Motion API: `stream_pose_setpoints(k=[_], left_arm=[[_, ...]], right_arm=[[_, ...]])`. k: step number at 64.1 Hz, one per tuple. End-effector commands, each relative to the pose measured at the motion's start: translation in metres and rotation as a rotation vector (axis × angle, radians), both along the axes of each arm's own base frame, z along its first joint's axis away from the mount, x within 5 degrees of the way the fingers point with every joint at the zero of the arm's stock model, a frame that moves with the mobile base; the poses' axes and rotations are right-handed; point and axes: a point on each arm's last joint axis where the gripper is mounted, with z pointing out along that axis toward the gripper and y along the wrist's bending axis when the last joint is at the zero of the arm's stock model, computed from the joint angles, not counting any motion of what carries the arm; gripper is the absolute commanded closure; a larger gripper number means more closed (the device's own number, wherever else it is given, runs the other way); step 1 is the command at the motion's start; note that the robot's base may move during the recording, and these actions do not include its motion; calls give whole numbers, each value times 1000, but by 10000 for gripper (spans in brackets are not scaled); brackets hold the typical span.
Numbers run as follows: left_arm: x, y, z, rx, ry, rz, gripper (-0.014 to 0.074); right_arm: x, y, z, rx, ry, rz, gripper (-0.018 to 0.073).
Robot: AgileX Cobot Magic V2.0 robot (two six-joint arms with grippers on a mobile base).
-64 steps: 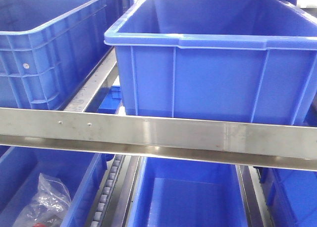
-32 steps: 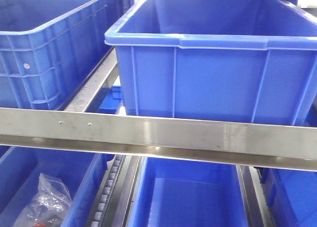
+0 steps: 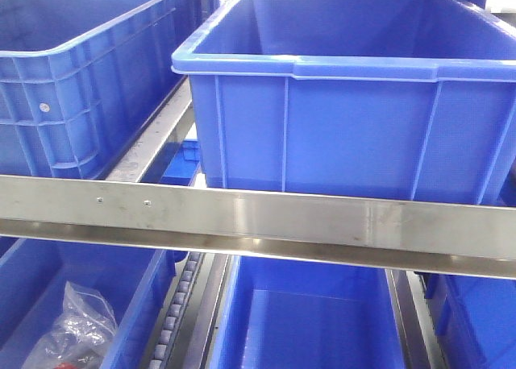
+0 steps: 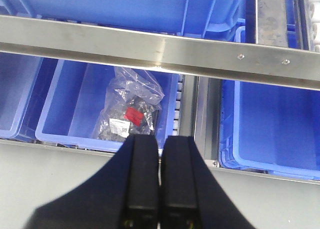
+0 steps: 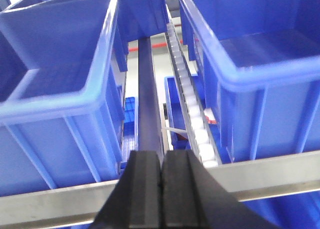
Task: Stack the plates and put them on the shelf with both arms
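Front cam first: steel rail (image 3: 258,224) runs across the frame w/ a slight downward tilt to the right, and I use it as my landmark. Above the rail, a large blue bin (image 3: 347,95) sits center-right, open top, nothing visible inside. Second blue bin (image 3: 76,79) stands above the rail at left, apart from the big one, w/ a metal shelf track (image 3: 153,143) between them. Below the rail, a lower blue bin (image 3: 310,317) center and another at left holding a clear plastic bag (image 3: 72,325). No plates and no arms in this view, so I can't say where the plates are.

Left wrist cam: left gripper (image 4: 160,139) at bottom center, black fingers pressed together w/ only a thin seam between, nothing held. Same kind of rail (image 4: 160,51) crosses above it. Below that rail, straight past the fingertips, a blue bin (image 4: 100,104) w/ a crinkled clear bag (image 4: 131,109) of dark parts and a red label. Another blue bin (image 4: 272,124) right of it, a roller strip between the two. Grey floor (image 4: 50,179) nearest the cam. No plates here.

Right wrist cam: right gripper (image 5: 161,156) bottom center, fingers closed flush, holding nothing. Rail (image 5: 265,176) passes just behind the fingertips. Beyond the rail, blue bin at left (image 5: 60,89) and blue bin at right (image 5: 250,64), white roller track (image 5: 192,109) and dark channel between them. Plates not visible in this view either.
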Motion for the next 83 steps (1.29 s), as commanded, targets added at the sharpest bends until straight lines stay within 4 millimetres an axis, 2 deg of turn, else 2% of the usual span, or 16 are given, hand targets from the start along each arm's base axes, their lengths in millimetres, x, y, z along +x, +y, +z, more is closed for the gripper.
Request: stream_pose_setpoints(k=[1, 83], left_arm=[[6, -1, 15, -16, -105, 0, 510], [6, -1, 15, -16, -105, -1, 510]], right_arm=[[-1, 1, 2, -39, -148, 4, 495], [0, 2, -2, 24, -136, 26, 504]])
